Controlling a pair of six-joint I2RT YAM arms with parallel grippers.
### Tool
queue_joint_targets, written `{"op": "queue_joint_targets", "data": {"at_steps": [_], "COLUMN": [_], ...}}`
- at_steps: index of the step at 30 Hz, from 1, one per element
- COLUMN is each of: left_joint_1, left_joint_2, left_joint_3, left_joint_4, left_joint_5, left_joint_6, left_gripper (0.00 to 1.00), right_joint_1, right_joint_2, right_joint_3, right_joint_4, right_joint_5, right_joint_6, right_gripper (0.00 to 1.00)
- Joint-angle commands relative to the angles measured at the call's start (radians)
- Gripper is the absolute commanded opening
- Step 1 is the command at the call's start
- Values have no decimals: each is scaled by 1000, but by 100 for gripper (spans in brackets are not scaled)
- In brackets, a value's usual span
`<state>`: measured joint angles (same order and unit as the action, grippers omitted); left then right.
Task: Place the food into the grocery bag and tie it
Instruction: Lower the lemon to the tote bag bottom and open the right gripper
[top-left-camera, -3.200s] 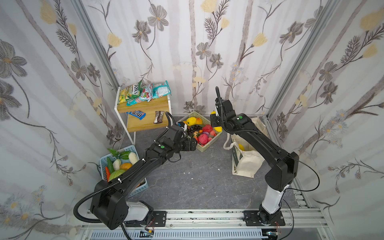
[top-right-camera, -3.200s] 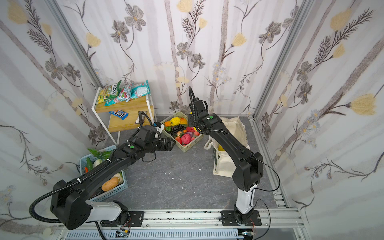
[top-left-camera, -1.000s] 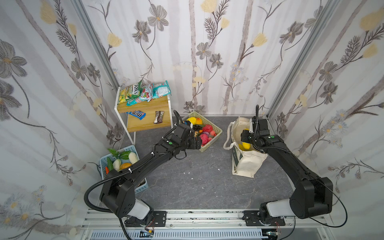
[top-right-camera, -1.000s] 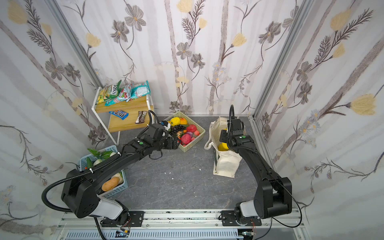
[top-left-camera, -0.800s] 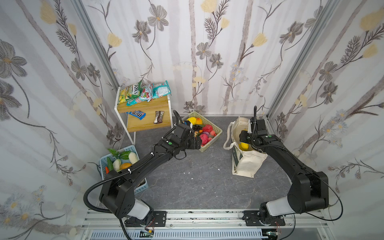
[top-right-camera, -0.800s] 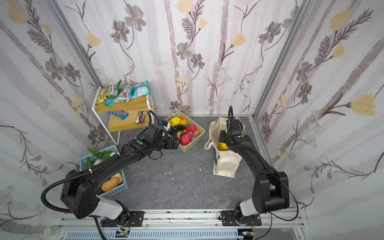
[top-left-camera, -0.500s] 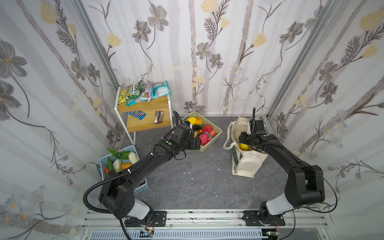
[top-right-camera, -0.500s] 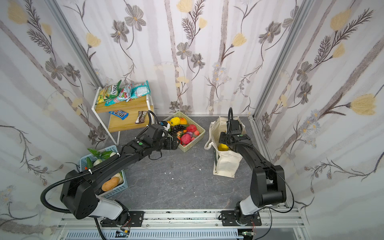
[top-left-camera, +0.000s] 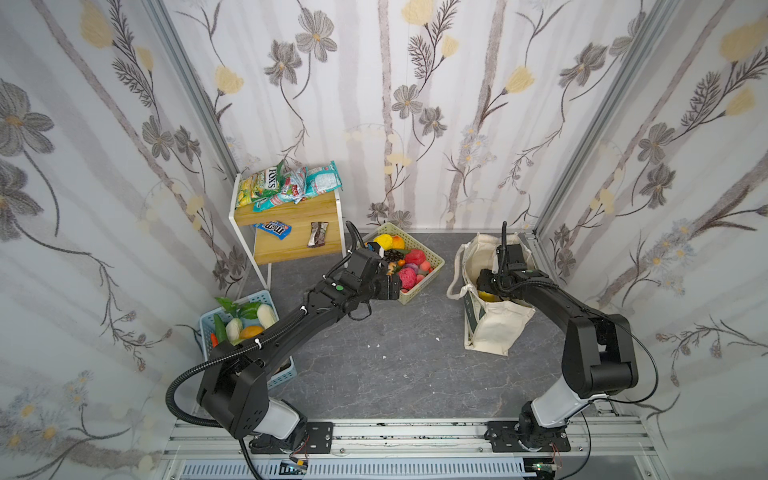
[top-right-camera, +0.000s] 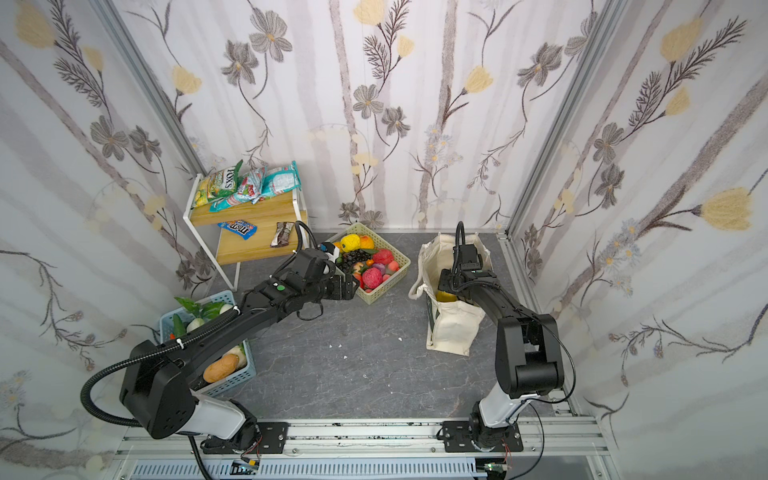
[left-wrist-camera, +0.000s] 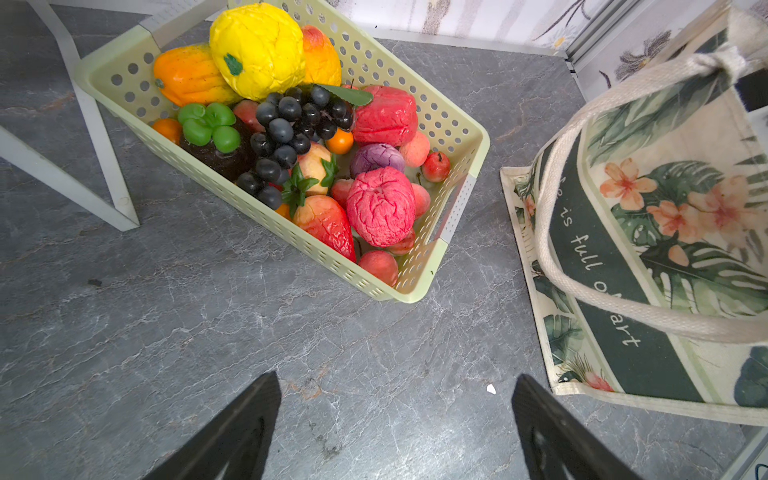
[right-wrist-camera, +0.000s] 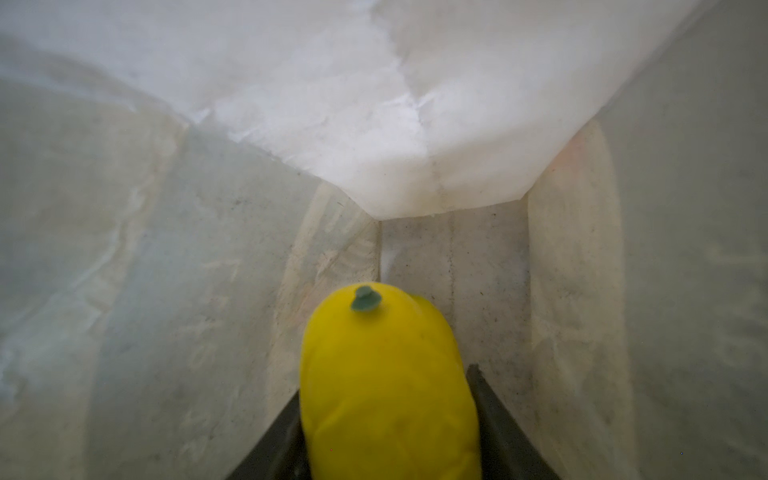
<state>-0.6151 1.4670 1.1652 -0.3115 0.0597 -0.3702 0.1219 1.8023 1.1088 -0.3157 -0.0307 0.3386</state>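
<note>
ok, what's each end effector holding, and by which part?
Right end effector: yellow toy mango, pinched across its sides, green stem end pointing away, down inside the grocery bag. Left end effector: open, nothing held.

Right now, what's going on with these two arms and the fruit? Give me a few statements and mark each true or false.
1. The right gripper holds a yellow fruit inside the grocery bag. True.
2. The left gripper is clamped on the grape bunch. False: its jaws stand open and empty above the floor; the grape bunch lies in the beige basket.
3. The beige basket sits on the shelf unit. False: it stands on the floor beside it.
4. The FOX'S packet lies on the shelf unit's top board. True.
</note>
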Motion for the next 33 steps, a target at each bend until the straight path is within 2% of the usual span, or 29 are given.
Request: {"op": "queue_joint_targets", "data": {"at_steps": [1, 33], "left_joint_1": [1, 2], "left_joint_2": [3, -24], "left_joint_3": [7, 12], "left_joint_4": [2, -23], "left_joint_5": [-9, -31], "left_joint_6": [0, 10], "left_gripper": [90, 90], "right_joint_1": [-4, -28], "right_joint_2": [10, 153], "right_joint_3": [-14, -37], "right_joint_4": [72, 176], "right_joint_5": [-18, -119], "right_joint_6": [11, 68], "right_gripper": [52, 53]}}
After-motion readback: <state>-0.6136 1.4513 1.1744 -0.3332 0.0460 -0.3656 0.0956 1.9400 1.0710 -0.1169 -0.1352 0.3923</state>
